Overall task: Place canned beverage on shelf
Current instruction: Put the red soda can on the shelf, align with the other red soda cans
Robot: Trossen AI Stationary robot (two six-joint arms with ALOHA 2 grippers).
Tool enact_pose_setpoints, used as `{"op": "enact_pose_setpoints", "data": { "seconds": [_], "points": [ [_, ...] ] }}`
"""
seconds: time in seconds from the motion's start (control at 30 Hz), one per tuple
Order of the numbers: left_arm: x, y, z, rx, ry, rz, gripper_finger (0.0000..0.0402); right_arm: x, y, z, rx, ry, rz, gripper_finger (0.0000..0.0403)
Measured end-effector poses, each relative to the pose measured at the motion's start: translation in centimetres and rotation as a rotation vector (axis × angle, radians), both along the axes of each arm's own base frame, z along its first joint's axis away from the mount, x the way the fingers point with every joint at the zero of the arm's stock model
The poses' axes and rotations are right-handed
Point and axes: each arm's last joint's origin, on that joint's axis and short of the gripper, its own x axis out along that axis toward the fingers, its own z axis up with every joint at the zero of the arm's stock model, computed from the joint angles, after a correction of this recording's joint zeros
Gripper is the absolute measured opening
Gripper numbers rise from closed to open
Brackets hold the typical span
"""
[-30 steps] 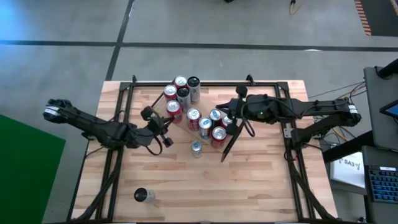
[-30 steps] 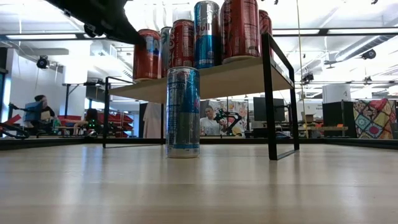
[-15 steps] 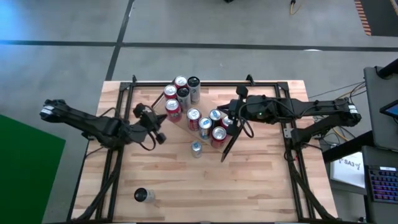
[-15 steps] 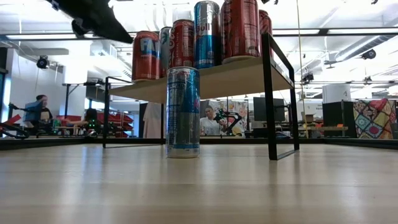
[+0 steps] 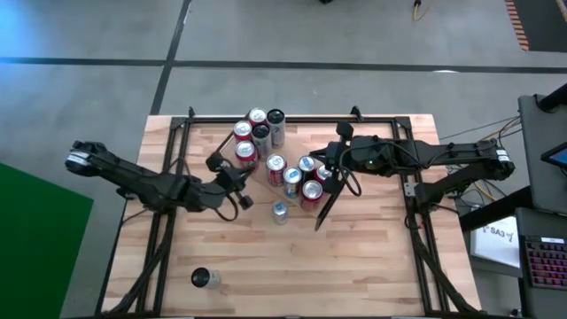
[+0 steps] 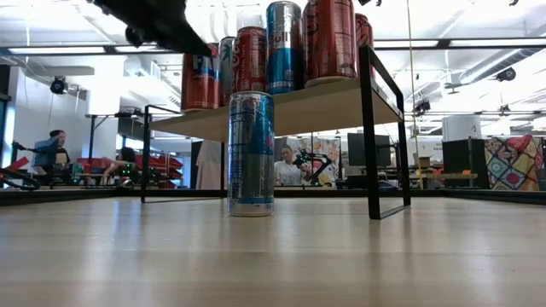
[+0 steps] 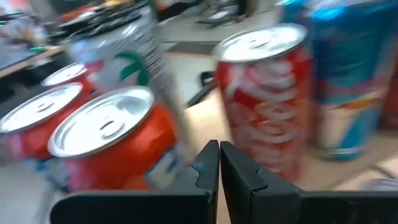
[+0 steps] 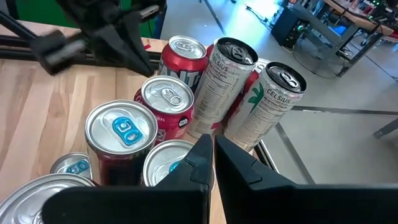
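A slim silver-blue beverage can stands upright on the table, just beside the closed, empty left gripper.

"CELSIUS" down a white can, Coca-Cola script on a red can

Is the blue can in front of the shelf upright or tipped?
Upright: the blue can stands vertical on the tabletop; its round top faces up.
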Motion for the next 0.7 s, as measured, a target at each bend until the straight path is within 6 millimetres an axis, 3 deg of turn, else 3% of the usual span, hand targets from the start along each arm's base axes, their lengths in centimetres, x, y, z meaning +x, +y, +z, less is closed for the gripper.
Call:
{"op": "enact_pose_setpoints", "data": {
  "seconds": [0.23,0.57,0.7],
  "points": [
    [0.3,0.0,-0.9,0.010,0.033,0.052,0.0000,0.0,0.0,0.0,-0.002,0.004,0.001,0.0009],
    [-1.7,0.6,-0.2,-0.036,0.021,0.105,0.0000,-0.1,0.0,-0.2,-0.001,0.023,0.000,0.0009],
    [-2.0,0.4,0.1,-0.101,0.035,-0.014,0.0000,-0.1,0.0,-0.2,-0.001,0.025,0.000,0.0009]
  ]
}}
